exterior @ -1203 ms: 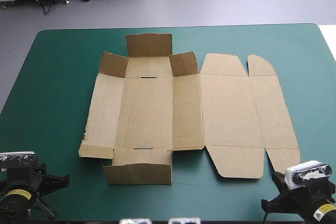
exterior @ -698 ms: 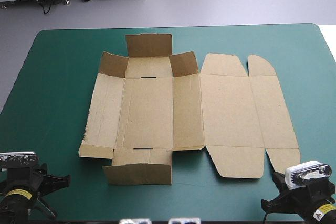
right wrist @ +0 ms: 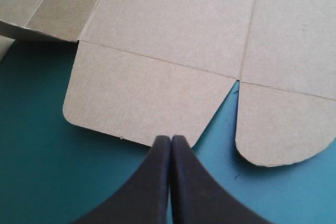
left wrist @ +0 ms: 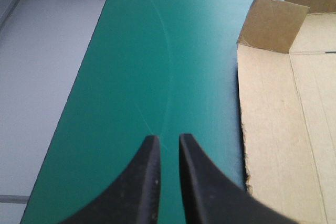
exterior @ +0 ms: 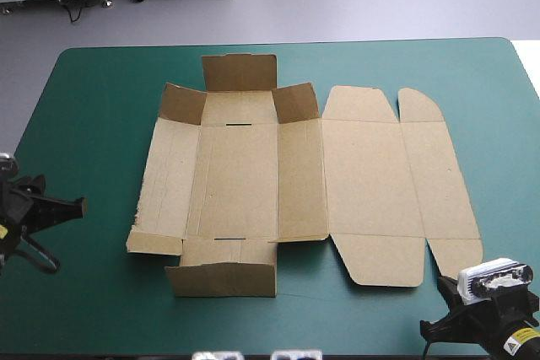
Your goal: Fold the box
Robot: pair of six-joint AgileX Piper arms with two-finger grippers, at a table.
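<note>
**Brown box sheet lies open at mid-table, both grippers clear of it**

High view: the box (exterior: 278,183) is a cut brown sheet spread across the middle of the teal-green table (exterior: 93,99). Its 3 o'clock half lies flat, with rounded flaps at the 12 and 6 o'clock ends. On its 9 o'clock half, three short flaps stand raised at the 12 o'clock end and one at the 6 o'clock end. The left gripper (exterior: 76,206) hangs at the table's 9 o'clock edge, apart from the board.

Left wrist view: the left gripper's black fingers (left wrist: 149,166) stand slightly apart, with a narrow strip of bare cover between them and nothing held. The box's ragged side edge runs past at the gripper's 3 o'clock. A raised corner flap (left wrist: 273,22) stands at its 1 o'clock.

Right wrist view: the right gripper (right wrist: 170,139) has its fingers pressed together in one point. Its tips sit at the rim of a flat rounded flap (right wrist: 142,93) at 12 o'clock. A second rounded flap (right wrist: 283,124) lies at 2 o'clock.
</note>
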